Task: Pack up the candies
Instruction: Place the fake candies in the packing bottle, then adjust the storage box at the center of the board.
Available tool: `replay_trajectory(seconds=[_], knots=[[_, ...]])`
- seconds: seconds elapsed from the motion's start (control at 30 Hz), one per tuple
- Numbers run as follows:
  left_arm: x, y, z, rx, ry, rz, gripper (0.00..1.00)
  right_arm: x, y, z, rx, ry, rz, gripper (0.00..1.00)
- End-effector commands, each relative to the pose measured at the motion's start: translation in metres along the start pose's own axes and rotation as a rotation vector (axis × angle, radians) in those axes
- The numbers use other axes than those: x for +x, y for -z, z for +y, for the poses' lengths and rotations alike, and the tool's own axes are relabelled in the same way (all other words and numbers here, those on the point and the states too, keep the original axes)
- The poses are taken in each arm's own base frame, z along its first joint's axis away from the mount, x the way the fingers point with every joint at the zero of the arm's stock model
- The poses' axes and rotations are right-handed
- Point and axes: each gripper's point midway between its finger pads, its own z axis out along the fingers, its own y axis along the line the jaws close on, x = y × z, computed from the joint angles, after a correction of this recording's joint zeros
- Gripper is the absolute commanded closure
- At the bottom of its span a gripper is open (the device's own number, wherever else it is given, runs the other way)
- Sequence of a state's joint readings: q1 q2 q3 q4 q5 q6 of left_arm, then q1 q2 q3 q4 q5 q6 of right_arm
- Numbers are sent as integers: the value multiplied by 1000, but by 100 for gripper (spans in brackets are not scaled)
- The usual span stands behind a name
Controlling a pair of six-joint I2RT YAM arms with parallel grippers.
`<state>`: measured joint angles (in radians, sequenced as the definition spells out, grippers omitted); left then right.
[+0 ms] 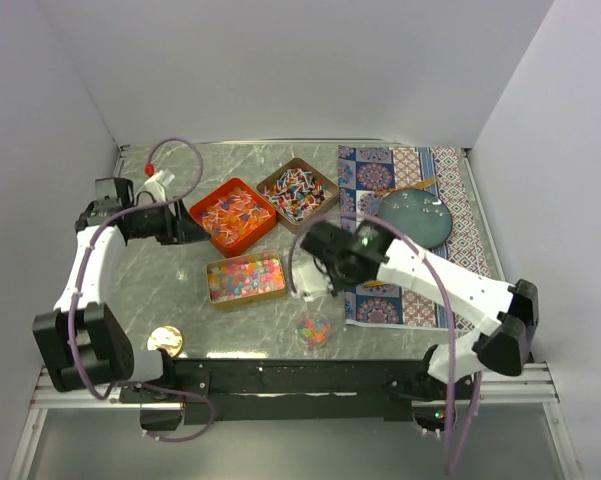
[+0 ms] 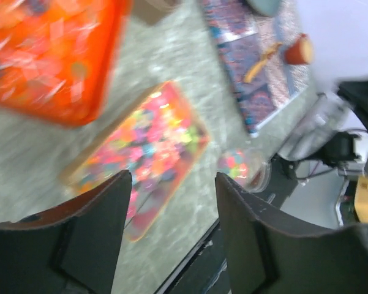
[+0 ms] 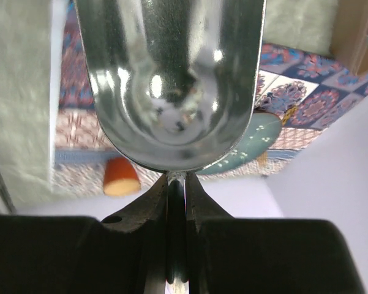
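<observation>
Wrapped candies fill an orange tray (image 1: 233, 215) and a brown tray (image 1: 298, 190). Bead-like multicoloured candies fill a flat tan tray (image 1: 246, 278), also in the left wrist view (image 2: 147, 144). A small clear cup (image 1: 314, 329) holds a few beads near the front edge and shows in the left wrist view (image 2: 245, 169). My right gripper (image 1: 318, 262) is shut on the handle of a metal scoop (image 3: 171, 79), held between the bead tray and the mat; its bowl looks empty. My left gripper (image 1: 187, 230) is open and empty beside the orange tray's left edge, its jaws (image 2: 174, 214) wide apart.
A patterned mat (image 1: 380, 305) lies at the right with a teal plate (image 1: 412, 218) and a gold spoon (image 1: 416, 187) on it. A small orange object (image 3: 121, 177) sits on the mat. A gold lid (image 1: 165, 341) lies at the front left. White walls enclose the table.
</observation>
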<state>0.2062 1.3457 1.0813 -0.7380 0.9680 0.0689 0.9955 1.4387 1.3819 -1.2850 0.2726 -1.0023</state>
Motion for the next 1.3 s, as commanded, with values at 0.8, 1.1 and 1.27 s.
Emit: replay_trajectory(seconds=[0.8, 1.1, 1.27], knots=[[-1, -55, -64, 219, 157, 68, 43, -148, 95, -145, 95, -371, -739, 100], [-65, -31, -71, 200, 28, -8, 38, -121, 64, -178, 136, -524, -692, 100], [-136, 21, -57, 74, -51, -203, 32, -77, 13, -205, 168, -643, -585, 100]])
